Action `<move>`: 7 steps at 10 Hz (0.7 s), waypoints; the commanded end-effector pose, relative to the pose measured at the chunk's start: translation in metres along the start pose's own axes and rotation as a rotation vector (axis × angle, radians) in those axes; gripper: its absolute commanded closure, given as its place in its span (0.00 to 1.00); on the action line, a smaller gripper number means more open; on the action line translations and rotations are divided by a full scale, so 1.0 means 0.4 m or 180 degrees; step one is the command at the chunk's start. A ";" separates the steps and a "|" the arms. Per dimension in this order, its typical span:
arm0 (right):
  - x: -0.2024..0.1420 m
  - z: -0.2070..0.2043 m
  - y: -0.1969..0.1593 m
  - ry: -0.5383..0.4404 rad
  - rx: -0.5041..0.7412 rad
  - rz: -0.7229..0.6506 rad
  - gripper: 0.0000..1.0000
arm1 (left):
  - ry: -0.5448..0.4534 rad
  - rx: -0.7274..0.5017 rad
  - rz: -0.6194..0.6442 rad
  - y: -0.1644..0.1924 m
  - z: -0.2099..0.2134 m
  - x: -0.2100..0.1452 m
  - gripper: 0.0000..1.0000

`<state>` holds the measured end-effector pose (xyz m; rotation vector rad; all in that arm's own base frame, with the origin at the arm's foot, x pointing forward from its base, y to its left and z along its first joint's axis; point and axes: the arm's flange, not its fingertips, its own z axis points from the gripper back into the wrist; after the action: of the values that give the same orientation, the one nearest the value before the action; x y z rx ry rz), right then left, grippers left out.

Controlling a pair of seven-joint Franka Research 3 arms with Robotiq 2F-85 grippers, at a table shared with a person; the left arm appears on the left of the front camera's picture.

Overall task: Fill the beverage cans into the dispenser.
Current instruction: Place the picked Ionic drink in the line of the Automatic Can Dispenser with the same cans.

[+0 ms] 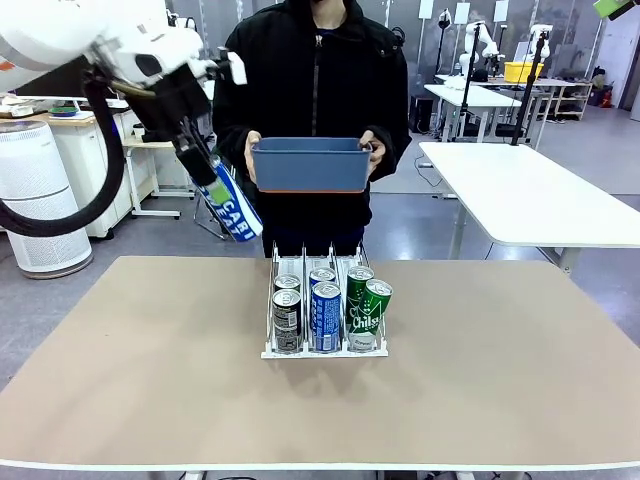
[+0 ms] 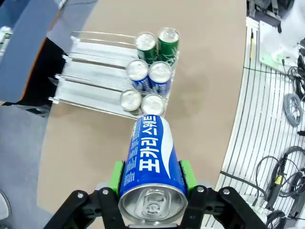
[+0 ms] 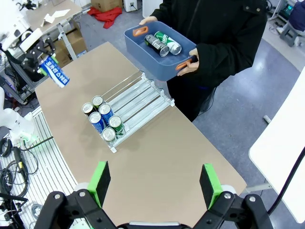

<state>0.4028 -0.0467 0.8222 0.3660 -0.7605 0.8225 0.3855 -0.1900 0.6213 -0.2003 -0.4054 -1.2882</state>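
Dispenser [image 3: 141,97] lanes behind six cans [image 3: 103,122] lie bare; left claw [image 2: 152,175] clamps blue can [image 2: 151,151].

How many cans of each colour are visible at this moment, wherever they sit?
blue cans: 3 (2 in the dispenser, 1 in the left gripper)
green cans: 3 (2 in the dispenser, 1 in the blue bin)
dark cans: 3 (2 in the dispenser, 1 in the bin)
total: 9

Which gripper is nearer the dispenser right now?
Left. The left gripper, shut on a blue can, hangs raised, left of the dispenser; the right gripper, open, sits high and much farther from it.
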 end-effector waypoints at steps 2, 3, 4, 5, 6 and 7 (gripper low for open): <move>-0.002 -0.001 0.001 -0.0004 0.0008 -0.0004 0.00 | 0.0244 -0.0149 0.0094 -0.072 -0.058 0.044 1.00; -0.002 -0.001 0.001 -0.0004 0.0008 -0.0004 0.00 | 0.0309 -0.0273 -0.0057 -0.073 -0.061 0.046 1.00; -0.002 -0.001 0.001 -0.0004 0.0008 -0.0004 0.00 | 0.0205 -0.0099 0.0036 -0.070 -0.061 0.043 1.00; -0.002 -0.001 0.001 -0.0004 0.0008 -0.0004 0.00 | 0.0205 -0.0099 0.0036 -0.070 -0.061 0.043 1.00; -0.002 -0.001 0.001 -0.0004 0.0008 -0.0004 0.00 | 0.0205 -0.0099 0.0036 -0.070 -0.061 0.043 1.00; -0.002 -0.001 0.001 -0.0004 0.0008 -0.0004 0.00 | 0.0205 -0.0099 0.0036 -0.070 -0.061 0.043 1.00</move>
<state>0.4028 -0.0467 0.8222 0.3659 -0.7605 0.8225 0.3672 -0.2231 0.6002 -0.2004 -0.3067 -1.2881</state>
